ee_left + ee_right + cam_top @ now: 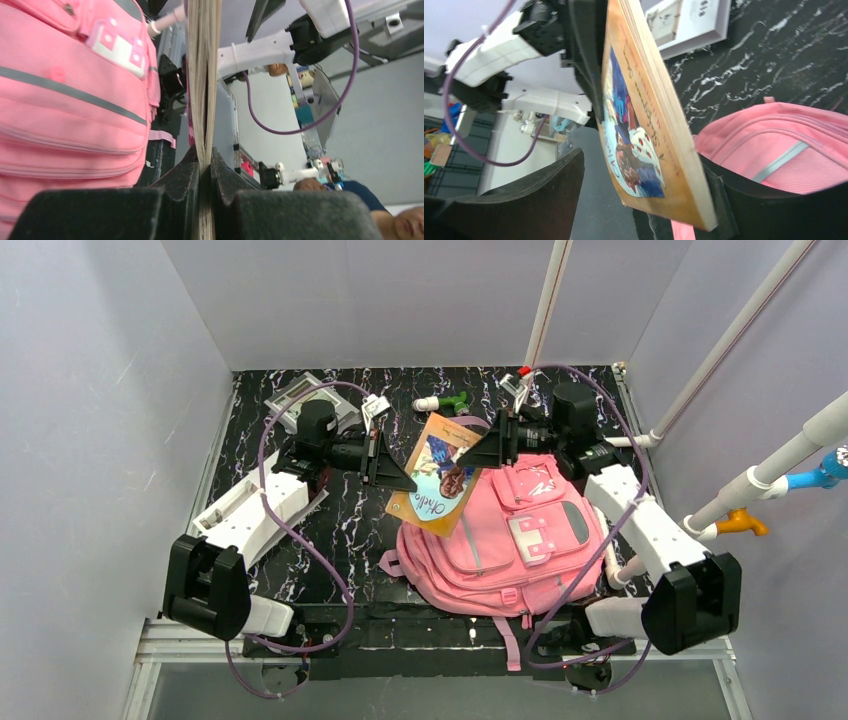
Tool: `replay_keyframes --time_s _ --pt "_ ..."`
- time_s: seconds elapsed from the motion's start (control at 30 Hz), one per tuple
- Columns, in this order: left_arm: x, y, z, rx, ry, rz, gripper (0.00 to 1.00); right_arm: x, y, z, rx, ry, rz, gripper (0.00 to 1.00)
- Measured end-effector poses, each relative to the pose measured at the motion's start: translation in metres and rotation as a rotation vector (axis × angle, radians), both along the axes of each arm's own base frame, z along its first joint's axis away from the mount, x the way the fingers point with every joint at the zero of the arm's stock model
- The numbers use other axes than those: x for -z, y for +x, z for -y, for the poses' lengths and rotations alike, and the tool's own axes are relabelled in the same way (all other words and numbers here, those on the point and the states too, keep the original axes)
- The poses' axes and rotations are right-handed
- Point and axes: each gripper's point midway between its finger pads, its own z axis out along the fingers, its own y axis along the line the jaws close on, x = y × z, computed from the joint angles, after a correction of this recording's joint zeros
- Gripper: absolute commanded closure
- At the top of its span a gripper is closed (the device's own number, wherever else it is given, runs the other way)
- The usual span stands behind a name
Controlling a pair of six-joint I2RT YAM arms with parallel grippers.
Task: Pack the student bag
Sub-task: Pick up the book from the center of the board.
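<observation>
Lying on the dark marbled table [345, 530], near its front edge and right of centre, the student bag [500, 540] is seen: soft pink fabric, a grey stripe, front pockets, a white-pink buckle patch. An illustrated book [440, 475] is clamped by the left gripper [403, 478] above the bag's far-left corner. The right gripper [472, 454] is spread apart around the book's other edge.

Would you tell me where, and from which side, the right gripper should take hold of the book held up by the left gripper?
Probably the free edge of the book, opposite the left gripper, approached from the right. It is thin and flat, so the open fingers of the right gripper, standing either side of it, should close on its covers.
</observation>
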Motion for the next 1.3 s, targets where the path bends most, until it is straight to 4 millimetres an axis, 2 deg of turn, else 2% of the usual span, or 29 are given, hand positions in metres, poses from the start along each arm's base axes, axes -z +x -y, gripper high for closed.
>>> replay_keyframes --time_s 0.07,0.13,0.23,0.27,0.3,0.33,0.4,0.43,0.53,0.57,0.6,0.63,0.7,0.73,0.83,0.97,1.17,1.3 --pt "-0.002 -0.008 0.002 0.042 -0.009 0.004 1.00 -0.010 -0.010 0.006 -0.020 0.043 0.027 0.39" --pt "-0.002 -0.015 0.004 0.076 -0.015 0.004 1.00 -0.018 -0.019 0.009 -0.042 0.074 0.056 0.55" --pt "-0.003 -0.020 0.004 0.104 -0.022 0.001 1.00 -0.020 -0.029 0.012 -0.058 0.096 0.078 0.90" --pt "-0.003 -0.021 0.004 0.111 -0.024 0.000 1.00 -0.018 -0.032 0.013 -0.057 0.101 0.080 0.97" --pt "-0.003 -0.022 0.004 0.116 -0.025 0.000 0.96 -0.017 -0.035 0.014 -0.056 0.106 0.073 0.99" --pt "-0.004 -0.023 0.004 0.122 -0.026 -0.002 0.85 -0.016 -0.037 0.015 -0.052 0.109 0.069 0.99" --pt "-0.004 -0.024 0.004 0.125 -0.025 -0.010 0.51 -0.017 -0.038 0.016 -0.046 0.116 0.064 0.99" --pt "-0.003 -0.022 0.005 0.115 -0.022 -0.012 0.42 -0.017 -0.038 0.016 -0.038 0.118 0.057 0.99" --pt "-0.003 -0.006 0.007 0.023 0.006 -0.054 0.34 -0.018 -0.032 0.017 0.025 0.122 0.028 0.99" --pt "-0.002 0.003 0.007 -0.035 0.020 -0.080 0.23 -0.017 -0.029 0.017 0.055 0.127 0.011 0.99" --pt "0.000 0.014 0.006 -0.109 0.034 -0.100 0.06 -0.017 -0.027 0.018 0.084 0.132 -0.004 0.99" --pt "0.005 0.025 0.002 -0.200 0.050 -0.123 0.02 -0.015 -0.023 0.019 0.129 0.140 -0.030 0.99" --pt "0.019 0.037 -0.011 -0.395 0.079 -0.193 0.02 -0.011 -0.017 0.022 0.211 0.166 -0.082 0.99" --pt "0.034 0.043 -0.038 -0.663 0.095 -0.267 0.02 0.001 -0.007 0.028 0.334 0.227 -0.178 0.99" --pt "0.025 0.047 -0.048 -0.766 0.072 -0.261 0.02 0.009 0.001 0.031 0.407 0.278 -0.241 0.99" --pt "0.004 0.051 -0.049 -0.811 0.009 -0.227 0.02 0.016 0.012 0.037 0.499 0.356 -0.328 0.99" --pt "0.014 0.053 -0.036 -0.800 0.006 -0.293 0.02 -0.014 0.024 0.044 0.551 0.491 -0.306 0.99" --pt "0.013 0.055 -0.030 -0.797 -0.043 -0.326 0.14 -0.024 0.028 0.046 0.561 0.537 -0.297 0.99"
